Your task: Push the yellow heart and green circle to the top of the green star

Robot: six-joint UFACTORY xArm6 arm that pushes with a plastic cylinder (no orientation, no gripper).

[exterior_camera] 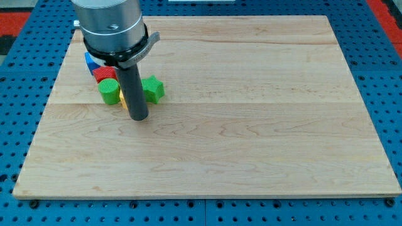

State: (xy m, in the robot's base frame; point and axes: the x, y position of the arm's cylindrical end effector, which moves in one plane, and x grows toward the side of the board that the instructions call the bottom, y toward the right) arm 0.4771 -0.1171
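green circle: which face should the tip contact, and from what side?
No gripper here, so push. My tip sits just below and right of the green circle, with the yellow heart mostly hidden behind the rod. Probably contact the circle's lower-left edge, driving it up and right past the green star.

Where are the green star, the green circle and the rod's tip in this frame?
green star (pixel 152 88): camera view, on its top face.
green circle (pixel 110 91): camera view, on its ridged top.
my tip (pixel 138 118): camera view, the rod's very bottom end.

A pale wooden board (pixel 251 125) lies on a blue perforated table (pixel 383 75), evenly lit.
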